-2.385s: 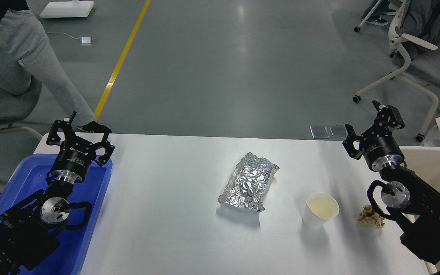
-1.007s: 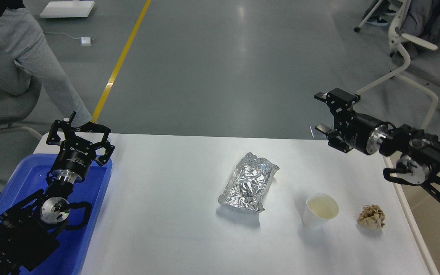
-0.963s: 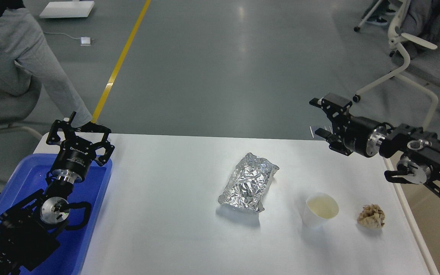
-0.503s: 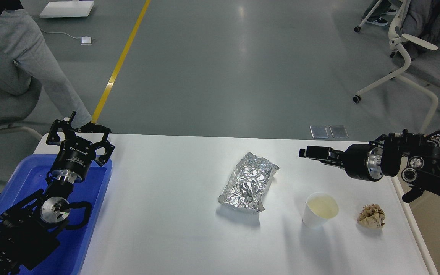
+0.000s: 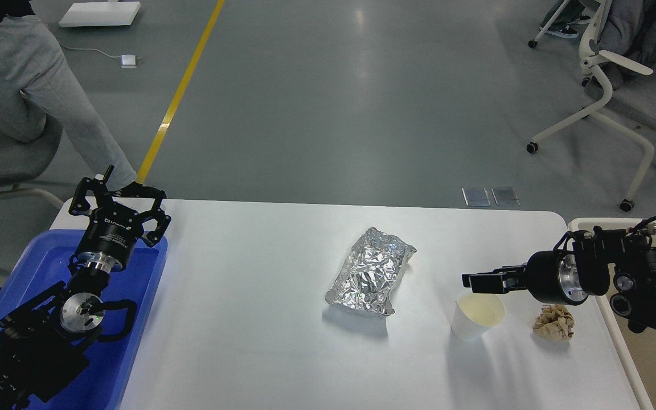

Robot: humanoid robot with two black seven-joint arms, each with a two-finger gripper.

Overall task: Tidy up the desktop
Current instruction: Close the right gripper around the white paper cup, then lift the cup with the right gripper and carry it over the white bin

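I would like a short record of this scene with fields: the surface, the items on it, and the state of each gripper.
surface: white desktop
items: foil packet near the middle; paper cup upright, to its right; crumpled brown paper right of the cup
blue tray: at the left edge
left gripper: open, above the tray's far end, holding nothing
right gripper: lying sideways just above the cup's rim; open or shut cannot be told

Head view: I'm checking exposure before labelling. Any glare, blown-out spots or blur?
Head view: sharp throughout; the foil packet throws bright specular glints; the desktop is bright near its far edge yet keeps soft shadows beside the paper cup; ceiling lights reflect on the floor.
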